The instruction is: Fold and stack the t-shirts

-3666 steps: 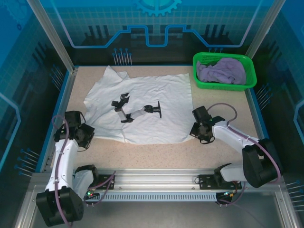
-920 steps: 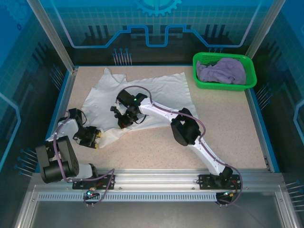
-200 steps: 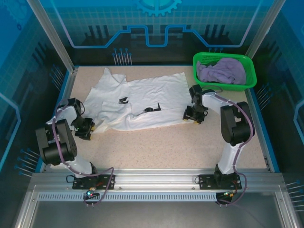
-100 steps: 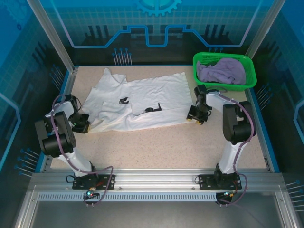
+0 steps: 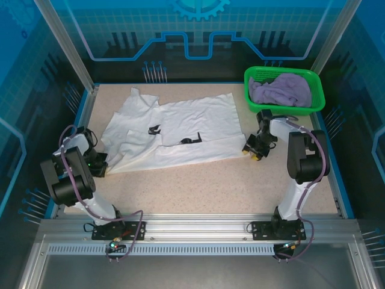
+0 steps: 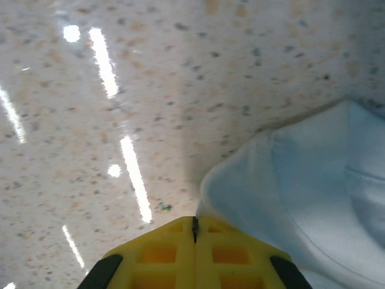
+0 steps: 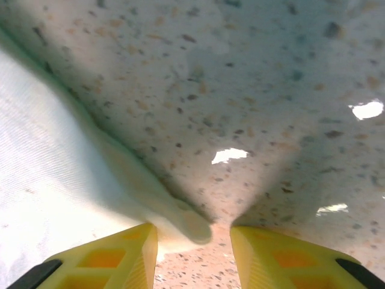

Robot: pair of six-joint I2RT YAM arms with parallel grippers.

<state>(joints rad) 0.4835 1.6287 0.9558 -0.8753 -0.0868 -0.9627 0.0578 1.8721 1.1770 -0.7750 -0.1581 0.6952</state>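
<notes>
After left hand (image 5: pixel 96 164) and right hand (image 5: pixel 254 150) drew apart, the white black-printed cloth t-shirt (image 5: pixel 186 123) lay flatter on the speckled worktop (image 5: pixel 198 180), ready to fold: left pinching its corner, right spread around its hem.

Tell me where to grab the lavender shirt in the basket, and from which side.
Pinch a raised fold near the middle of the lavender t-shirt, coming straight down from above. It lies crumpled inside the green basket, whose walls would likely block a sideways approach; the bunched folds stand up enough to pinch.
</notes>
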